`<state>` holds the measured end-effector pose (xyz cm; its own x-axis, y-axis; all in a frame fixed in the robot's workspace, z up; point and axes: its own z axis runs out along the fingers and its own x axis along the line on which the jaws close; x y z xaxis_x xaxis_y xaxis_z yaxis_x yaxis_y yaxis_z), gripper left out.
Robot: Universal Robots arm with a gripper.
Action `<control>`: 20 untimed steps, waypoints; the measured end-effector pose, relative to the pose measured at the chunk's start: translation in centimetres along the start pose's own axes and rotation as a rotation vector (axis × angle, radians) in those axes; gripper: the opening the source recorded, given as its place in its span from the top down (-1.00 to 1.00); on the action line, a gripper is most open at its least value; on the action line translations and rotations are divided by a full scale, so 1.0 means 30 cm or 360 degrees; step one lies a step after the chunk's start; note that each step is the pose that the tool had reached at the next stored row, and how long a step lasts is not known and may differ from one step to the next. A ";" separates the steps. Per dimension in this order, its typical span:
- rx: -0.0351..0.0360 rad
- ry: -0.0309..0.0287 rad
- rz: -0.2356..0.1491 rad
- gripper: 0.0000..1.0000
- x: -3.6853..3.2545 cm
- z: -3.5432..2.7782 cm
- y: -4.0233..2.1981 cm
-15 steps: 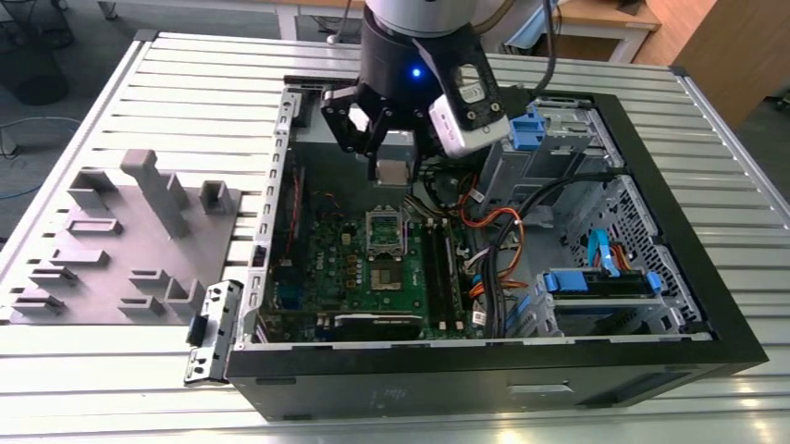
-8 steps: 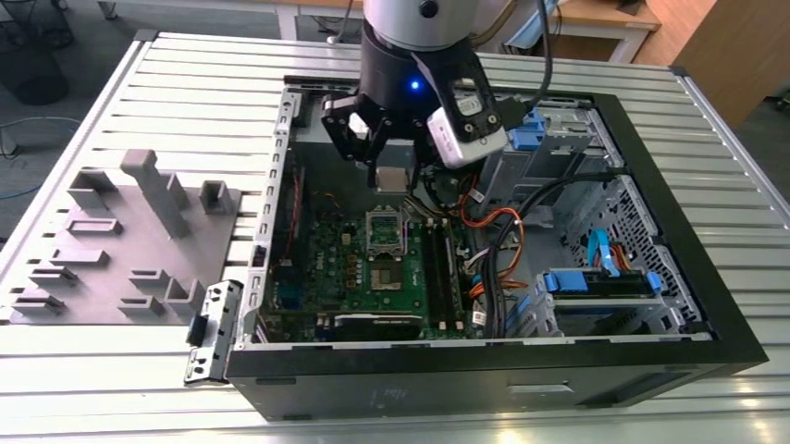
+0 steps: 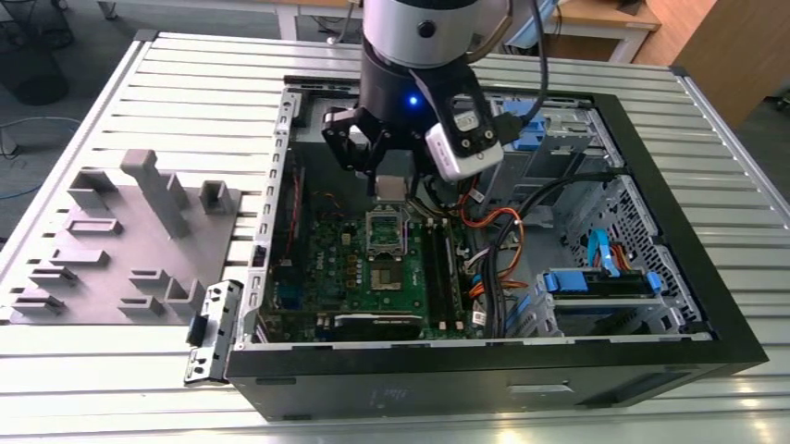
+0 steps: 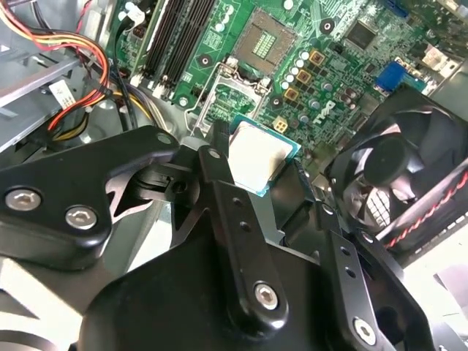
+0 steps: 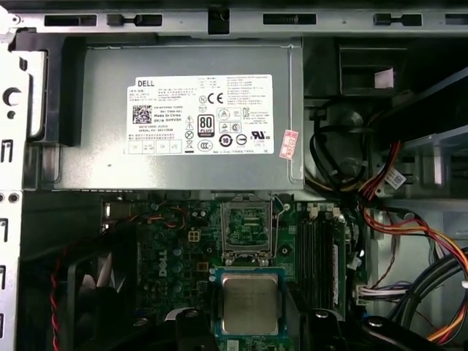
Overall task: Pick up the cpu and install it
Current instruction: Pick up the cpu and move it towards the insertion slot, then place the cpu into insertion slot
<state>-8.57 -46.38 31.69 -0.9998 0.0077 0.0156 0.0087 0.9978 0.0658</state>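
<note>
Claw (image 3: 390,190) pinching the cpu (image 4: 257,155) by its edges, held level, clear above the board (image 5: 164,241) at the case's (image 3: 494,379) far end. Open socket (image 5: 246,227) lies just beside its load frame, away from the power supply (image 5: 110,164). Cpu not seated.

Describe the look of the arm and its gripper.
The arm ends in a rounded silver-grey wrist segment above a black collar with a small blue light. The gripper is black, with angular linked fingers and silver screws. A pale camera housing is mounted alongside.
</note>
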 end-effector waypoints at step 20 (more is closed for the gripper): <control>0.0000 0.00001 0.0000 0.06 -0.018 0.042 -0.008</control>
<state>-8.05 -46.54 30.42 -0.9998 0.0077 0.0157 0.0087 0.9978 0.0658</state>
